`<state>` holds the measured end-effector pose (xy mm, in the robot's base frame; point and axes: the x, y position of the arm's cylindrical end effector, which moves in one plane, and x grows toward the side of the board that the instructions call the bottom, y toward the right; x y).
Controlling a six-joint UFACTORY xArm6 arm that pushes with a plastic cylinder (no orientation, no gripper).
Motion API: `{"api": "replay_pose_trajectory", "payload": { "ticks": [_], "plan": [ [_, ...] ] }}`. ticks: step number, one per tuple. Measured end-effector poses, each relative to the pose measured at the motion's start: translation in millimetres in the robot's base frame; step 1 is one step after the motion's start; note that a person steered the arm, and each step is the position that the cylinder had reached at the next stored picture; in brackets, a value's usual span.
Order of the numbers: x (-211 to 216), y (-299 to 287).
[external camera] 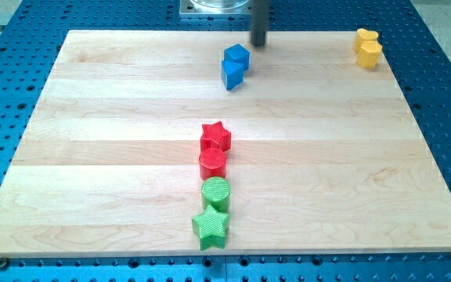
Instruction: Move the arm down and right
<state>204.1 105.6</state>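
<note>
Dark rod, upright, descending from the view's top; my tip (258, 44) rests on the bench (116, 117) near its top edge. No claw fitted, so no grasp state applies. Blue blocks (234, 66), two touching, just below and left of my tip. Two yellow blocks at top right, touching, well apart from the rest. Column at lower centre: red star (216, 136), red cylinder (213, 163), green cylinder (216, 192), green star (211, 226), each touching the next.

Board (92, 117) open across left and right halves. Obstacles: blue blocks (235, 66) just lower-left of my tip (258, 44); yellow blocks (367, 48) upper right; red star (215, 136), red cylinder (213, 163), green cylinder (216, 192) and green star (211, 226) lined down lower centre.
</note>
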Motion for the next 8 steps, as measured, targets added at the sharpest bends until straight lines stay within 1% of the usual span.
{"api": "replay_pose_trajectory", "payload": {
  "ticks": [1,3,4,6,7,8],
  "plan": [
    [-12.6,57.5],
    [-12.4,60.2],
    [-0.7,57.4],
    [127.3,20.7],
    [158.3,33.4],
    [159.5,101.2]
  ]
}}
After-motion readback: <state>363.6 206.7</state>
